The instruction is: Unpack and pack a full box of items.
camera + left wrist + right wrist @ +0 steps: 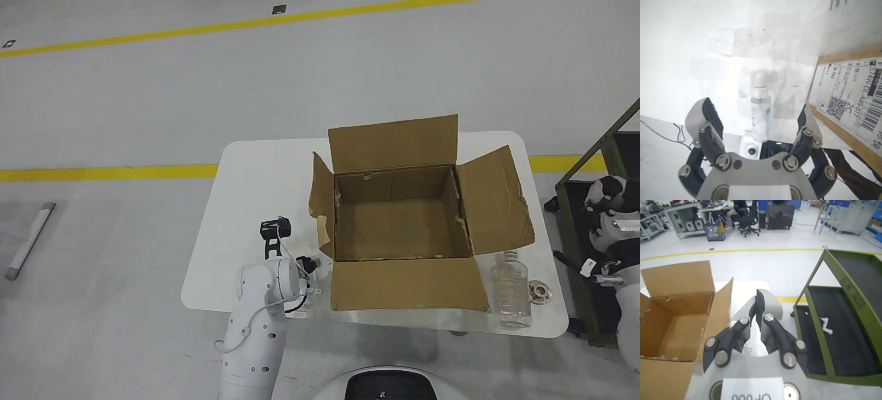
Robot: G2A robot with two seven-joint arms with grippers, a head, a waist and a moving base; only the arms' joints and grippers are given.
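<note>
The left gripper (755, 106) hangs over the white desk (260, 200) with its jaws spread wide and gripping nothing. A small clear spray bottle (761, 117) lies on its side on the desk in line with the gap between the jaws, a little ahead of them and touching neither pad. It has a white pump head and is close to the desk's edge. To one side of these jaws lies the cardboard box (848, 85), its outer face carrying a printed shipping label. A patch of clear tape (725, 43) sticks to the desk farther ahead of the jaws, past the bottle.

The right gripper (758, 302) has its jaws closed, the ribbed black pads pressed together with nothing between them. The box (677, 285) sits beside and ahead of these jaws, its flaps folded outward and its inside bare. On the jaws' other side stands a green cart (811, 283), with a small white object (826, 325) lying on its dark lower shelf.

From above, the box (405, 285) stands at the middle of the desk. A larger clear bottle (512, 290) lies just beside the box's near corner, and a small round item (540, 292) rests next to it.
</note>
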